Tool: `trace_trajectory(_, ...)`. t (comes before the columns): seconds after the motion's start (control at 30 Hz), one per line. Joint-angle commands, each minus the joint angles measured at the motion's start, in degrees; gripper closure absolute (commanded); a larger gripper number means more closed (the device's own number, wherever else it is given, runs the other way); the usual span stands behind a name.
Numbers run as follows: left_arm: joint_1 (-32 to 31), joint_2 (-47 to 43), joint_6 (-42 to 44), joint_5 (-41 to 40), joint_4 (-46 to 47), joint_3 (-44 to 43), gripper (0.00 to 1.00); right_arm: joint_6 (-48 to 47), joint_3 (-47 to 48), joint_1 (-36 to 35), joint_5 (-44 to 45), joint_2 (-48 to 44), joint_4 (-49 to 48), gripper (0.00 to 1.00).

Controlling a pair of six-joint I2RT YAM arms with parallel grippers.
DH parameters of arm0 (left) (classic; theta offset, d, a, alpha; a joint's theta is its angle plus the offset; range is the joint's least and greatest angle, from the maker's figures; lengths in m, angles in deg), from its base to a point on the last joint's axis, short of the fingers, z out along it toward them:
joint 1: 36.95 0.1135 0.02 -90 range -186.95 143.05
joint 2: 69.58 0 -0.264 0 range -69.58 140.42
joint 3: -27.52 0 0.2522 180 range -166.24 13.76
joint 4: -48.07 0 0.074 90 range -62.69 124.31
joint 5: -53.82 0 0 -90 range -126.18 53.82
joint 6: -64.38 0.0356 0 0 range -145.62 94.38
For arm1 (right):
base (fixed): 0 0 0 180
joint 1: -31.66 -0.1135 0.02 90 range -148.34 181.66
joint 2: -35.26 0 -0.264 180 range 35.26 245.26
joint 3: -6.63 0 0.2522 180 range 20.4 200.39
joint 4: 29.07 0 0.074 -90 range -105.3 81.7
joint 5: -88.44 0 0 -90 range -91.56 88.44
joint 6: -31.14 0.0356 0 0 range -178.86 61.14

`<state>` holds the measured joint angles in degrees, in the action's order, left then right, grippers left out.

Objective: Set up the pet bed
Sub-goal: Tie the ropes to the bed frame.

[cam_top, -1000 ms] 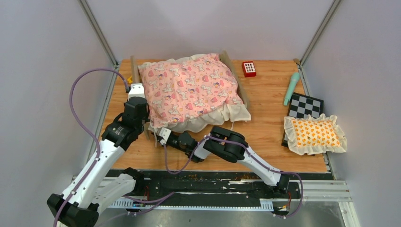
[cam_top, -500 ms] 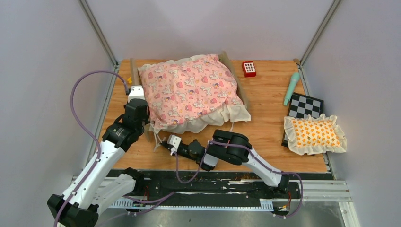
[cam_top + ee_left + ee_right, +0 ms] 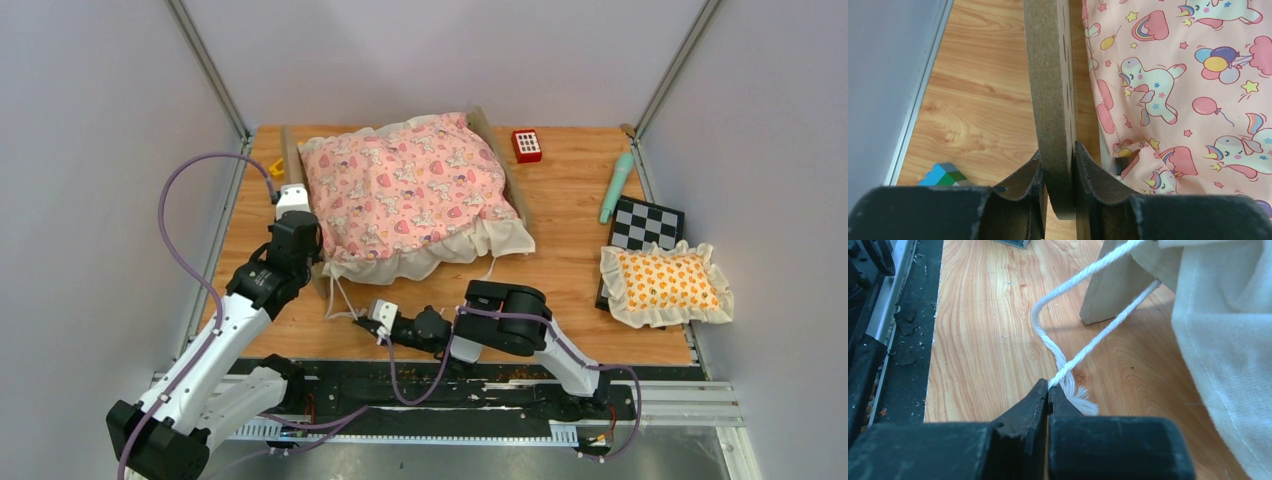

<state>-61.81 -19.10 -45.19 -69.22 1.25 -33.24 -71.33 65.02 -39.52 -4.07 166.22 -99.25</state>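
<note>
Shows the pet bed [image 3: 405, 195] at 12 o'clock on the tabletop [image 3: 570, 250], pink quilt [image 3: 420, 170] on top, cream ruffle spilling over the 6 o'clock edge. Clamps the brown end panel [image 3: 1050, 75] at the bed's 9 o'clock side with the left end effector [image 3: 1058, 155], fingers narrow and pressed against both faces of the board. Pinches a white cord [image 3: 1098, 335] near 6 o'clock of the bed with the right end effector [image 3: 1048, 387], fingertips fully together just above the frayed tip. Follows the cord up past a pale wooden leg [image 3: 1118, 285] and under the ruffle; cannot tell where it is fixed.

Probably fails first at the cord: holds only a short length beside the fray, so may lose it through the fingertips under a firm tug. May also drag or tip the whole bed toward 6 o'clock with a pull stronger than the left hold, or rack the panel by pulling against it at an angle. Could snag the cord on the leg, lift that corner and slide the quilt toward 6 o'clock. Calls for a slow, low pull along the tabletop and a steady left grip. Leaves the orange pillow [image 3: 665, 283] at 3 o'clock, well apart, clear of these risks
</note>
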Motion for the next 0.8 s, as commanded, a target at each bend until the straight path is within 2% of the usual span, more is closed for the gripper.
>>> trace_trajectory(0.0,-0.3,0.1,4.0,-0.8,7.6,0.4,1.0,0.9,-1.5,-0.9,-2.8,-4.0,2.8,1.0)
trace_trajectory(0.27,-0.1,1.6,2.4,-1.1,10.2,2.6,1.0,0.9,-4.2,-0.8,-1.8,-9.0,10.3,1.0)
trace_trajectory(0.5,-0.1,0.4,1.4,-1.6,10.7,3.8,1.0,3.4,-4.0,-0.8,2.1,-13.9,22.6,0.97)
trace_trajectory(0.77,-0.1,-0.8,2.3,-1.3,10.0,3.3,1.0,9.5,-1.5,-0.8,-1.1,-20.3,37.8,0.98)
